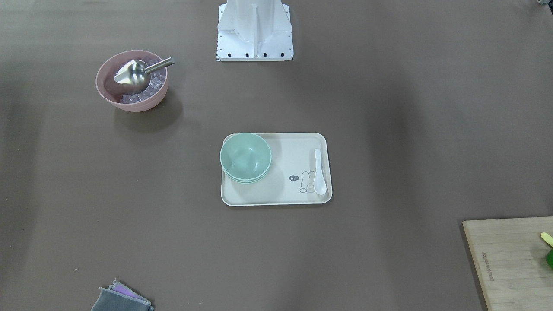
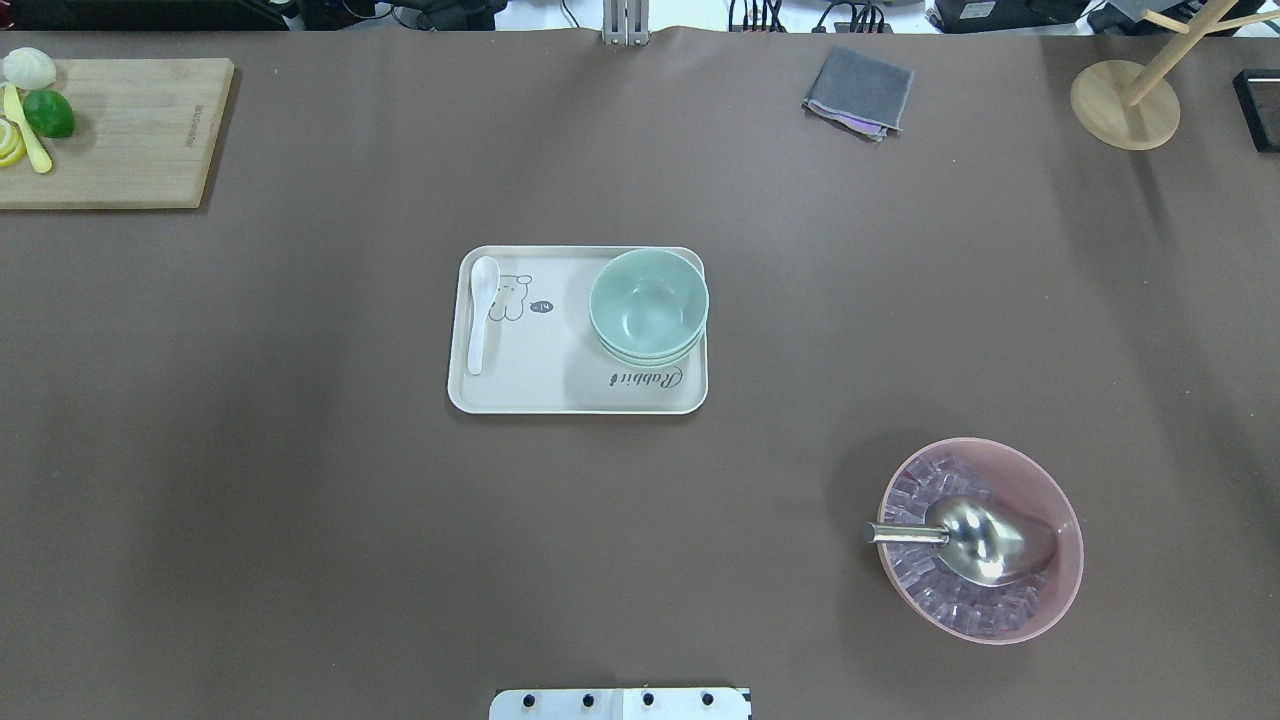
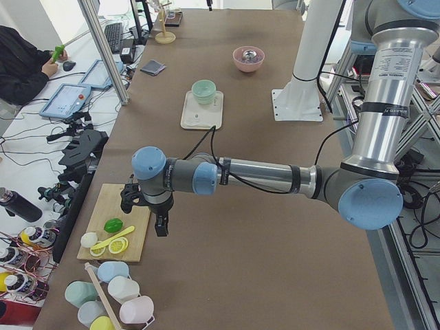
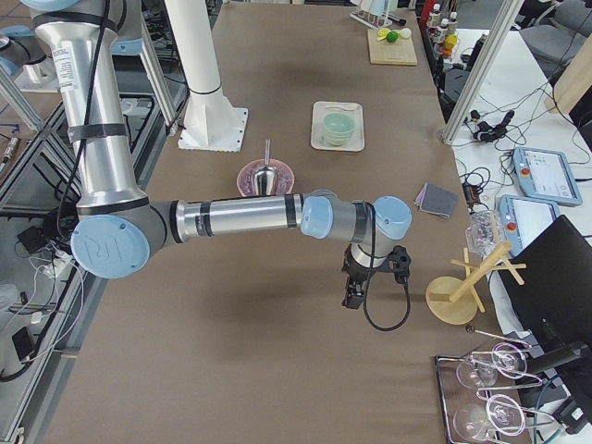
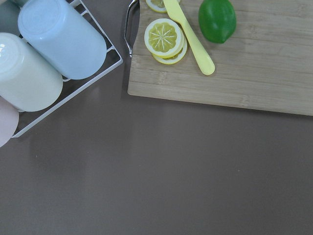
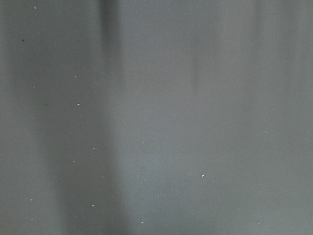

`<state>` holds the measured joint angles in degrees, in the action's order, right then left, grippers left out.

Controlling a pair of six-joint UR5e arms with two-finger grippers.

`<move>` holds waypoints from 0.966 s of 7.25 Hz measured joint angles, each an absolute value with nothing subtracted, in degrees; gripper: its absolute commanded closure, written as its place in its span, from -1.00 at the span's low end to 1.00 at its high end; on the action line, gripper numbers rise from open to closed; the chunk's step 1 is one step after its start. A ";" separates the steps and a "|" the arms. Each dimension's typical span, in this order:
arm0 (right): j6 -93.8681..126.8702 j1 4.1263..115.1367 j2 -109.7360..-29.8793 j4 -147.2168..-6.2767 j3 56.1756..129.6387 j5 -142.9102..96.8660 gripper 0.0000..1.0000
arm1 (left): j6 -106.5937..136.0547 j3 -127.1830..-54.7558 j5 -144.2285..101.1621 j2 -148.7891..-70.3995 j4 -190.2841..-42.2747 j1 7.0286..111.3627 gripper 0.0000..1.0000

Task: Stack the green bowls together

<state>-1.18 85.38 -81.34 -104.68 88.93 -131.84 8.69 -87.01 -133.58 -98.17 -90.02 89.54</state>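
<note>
The pale mint-green bowls (image 1: 245,157) sit nested in one stack on the cream tray (image 1: 285,192), at its end toward the pink bowl. The stack also shows in the overhead view (image 2: 648,305) and both side views (image 3: 203,90) (image 4: 338,128). My left gripper (image 3: 161,225) hangs far from the tray, beside the cutting board at the table's left end. My right gripper (image 4: 354,294) hangs over bare table near the right end. Both show only in side views, so I cannot tell whether they are open or shut.
A white spoon (image 2: 480,312) lies on the tray. A pink bowl (image 2: 1072,565) with ice and a metal scoop stands to the robot's right. A cutting board (image 2: 130,140) holds a lime and lemon slices. A grey cloth (image 2: 858,92) and a wooden stand (image 2: 1120,105) lie at the far edge.
</note>
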 measured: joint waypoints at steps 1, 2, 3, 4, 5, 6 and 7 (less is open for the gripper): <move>-0.85 85.48 -81.24 -104.68 89.13 -132.00 -1.00 | 8.06 -87.03 -134.02 -97.64 -90.06 89.69 -0.95; -0.61 85.61 -81.13 -104.68 89.27 -132.04 -1.00 | 7.81 -87.10 -134.22 -96.92 -90.31 89.63 -0.95; -0.50 85.82 -81.03 -104.68 89.28 -132.03 -1.00 | 7.76 -87.31 -134.32 -96.46 -90.42 89.60 -0.95; -0.50 86.09 -81.07 -104.68 89.29 -132.02 -1.00 | 7.71 -87.38 -134.34 -96.25 -90.44 89.55 -0.95; -0.61 86.54 -81.37 -104.66 89.30 -132.03 -1.00 | 7.68 -87.33 -134.32 -96.19 -90.44 89.51 -0.95; -0.81 87.26 -81.95 -104.60 89.32 -132.07 -1.00 | 7.67 -87.31 -134.30 -96.17 -90.46 89.49 -0.95; -0.96 87.82 -82.42 -104.54 89.36 -132.09 -1.00 | 7.71 -87.28 -134.30 -96.17 -90.50 89.48 -0.95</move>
<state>-0.96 87.82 -82.42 -104.54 89.36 -132.09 7.71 -87.28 -134.30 -96.17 -90.50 89.48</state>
